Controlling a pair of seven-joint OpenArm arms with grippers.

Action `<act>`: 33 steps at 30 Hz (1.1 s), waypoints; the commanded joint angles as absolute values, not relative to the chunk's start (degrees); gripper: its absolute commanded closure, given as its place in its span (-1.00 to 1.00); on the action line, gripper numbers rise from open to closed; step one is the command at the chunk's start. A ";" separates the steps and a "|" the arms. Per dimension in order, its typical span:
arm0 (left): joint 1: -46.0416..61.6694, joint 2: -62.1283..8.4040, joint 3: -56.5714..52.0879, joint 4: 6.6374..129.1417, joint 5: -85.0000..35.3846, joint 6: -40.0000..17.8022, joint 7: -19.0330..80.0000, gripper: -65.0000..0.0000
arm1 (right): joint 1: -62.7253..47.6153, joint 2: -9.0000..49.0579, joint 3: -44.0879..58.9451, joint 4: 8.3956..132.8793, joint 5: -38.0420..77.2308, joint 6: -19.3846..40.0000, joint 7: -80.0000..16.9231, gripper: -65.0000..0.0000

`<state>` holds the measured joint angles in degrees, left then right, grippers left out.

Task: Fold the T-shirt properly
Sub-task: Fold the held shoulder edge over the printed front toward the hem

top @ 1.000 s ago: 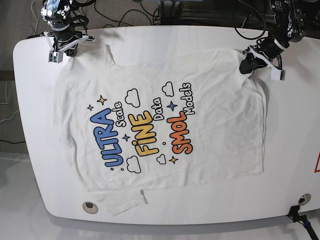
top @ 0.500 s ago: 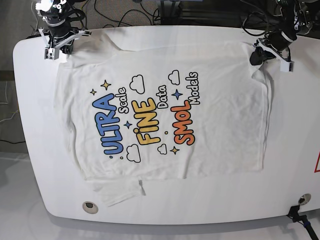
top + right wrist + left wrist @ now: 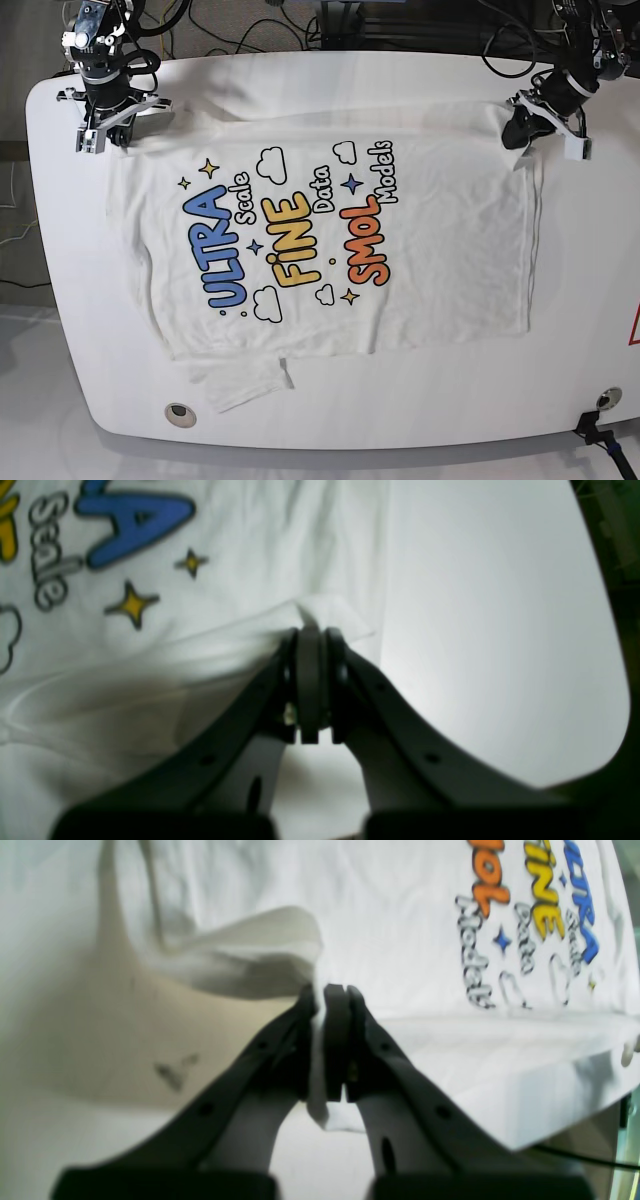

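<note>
No fold is made yet: the T-shirt [image 3: 330, 240] lies on the bench [image 3: 590, 300] (print up) with its far edge lifted, each closed claw, left claw [image 3: 327, 995] and right claw [image 3: 310, 632], pinching a far corner.

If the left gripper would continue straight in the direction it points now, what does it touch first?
Most likely the T-shirt itself: the left gripper is already shut on its edge, and a raised fold lies directly ahead. Depth beyond that is unclear.

The T-shirt [image 3: 330, 240] is lying print-up across the white desk [image 3: 590, 300] with its far edge lifted, filling the frame's middle. The right gripper [image 3: 100, 135] is pinching its corner at upper left, and the left gripper [image 3: 520, 130] is pinching its corner at upper right. One sleeve is sticking out at lower left.
</note>
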<state>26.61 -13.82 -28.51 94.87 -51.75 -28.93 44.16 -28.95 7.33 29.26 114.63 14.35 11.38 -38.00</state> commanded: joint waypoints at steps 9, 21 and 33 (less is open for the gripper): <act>19.59 -14.85 -28.95 94.90 -53.76 -27.92 42.14 1.00 | -18.15 9.17 29.23 115.01 10.68 10.95 -37.59 1.00; 13.48 -14.63 -28.71 90.48 -51.16 -28.24 41.70 1.00 | -7.74 11.72 25.36 101.66 10.89 9.81 -38.04 1.00; 8.12 -16.91 -28.22 85.70 -47.31 -27.61 41.57 1.00 | -0.72 12.36 24.98 95.64 11.06 9.84 -37.52 1.00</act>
